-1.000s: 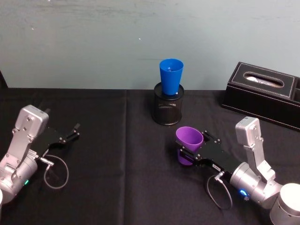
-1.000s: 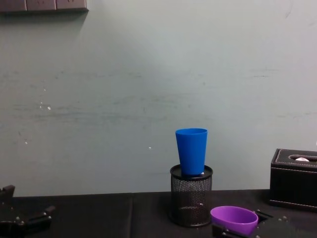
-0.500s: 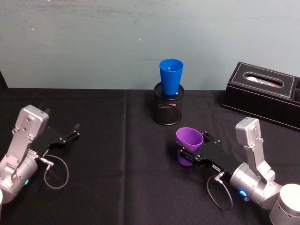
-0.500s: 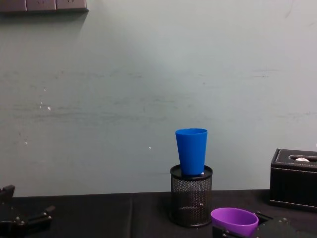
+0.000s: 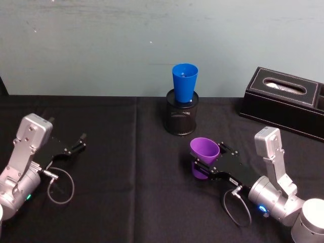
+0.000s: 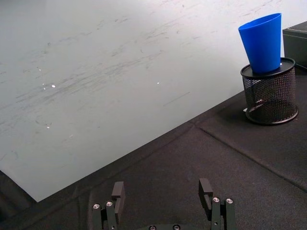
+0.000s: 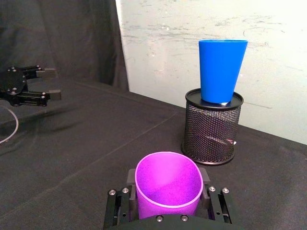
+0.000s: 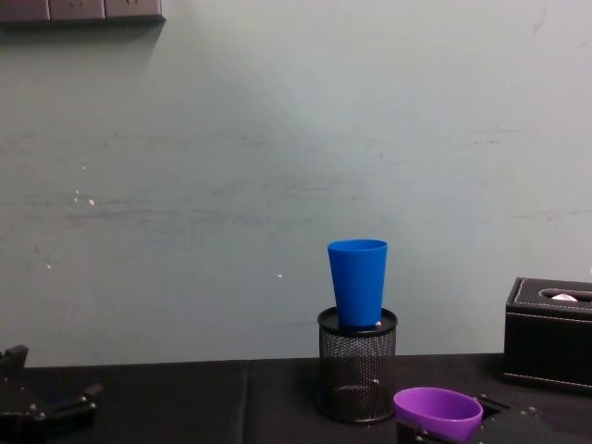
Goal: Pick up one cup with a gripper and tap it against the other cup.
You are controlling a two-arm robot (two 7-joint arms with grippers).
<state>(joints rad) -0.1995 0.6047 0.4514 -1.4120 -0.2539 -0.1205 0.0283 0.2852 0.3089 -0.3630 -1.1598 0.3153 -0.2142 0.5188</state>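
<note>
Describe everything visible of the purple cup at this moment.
The purple cup is smooth, tapered and plastic-looking, with its wide rim up and nothing inside. It stands upright between the fingers of the right gripper, which press on both its sides. Whether its base rests on the black cloth cannot be told. It is nearer the robot than the mesh holder, apart from it.

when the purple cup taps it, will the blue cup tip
Probably wobbles: the blue cup looks thin plastic, so light. Its narrow base sits on top of the mesh holder, so a tap from the purple cup may topple it.
</note>
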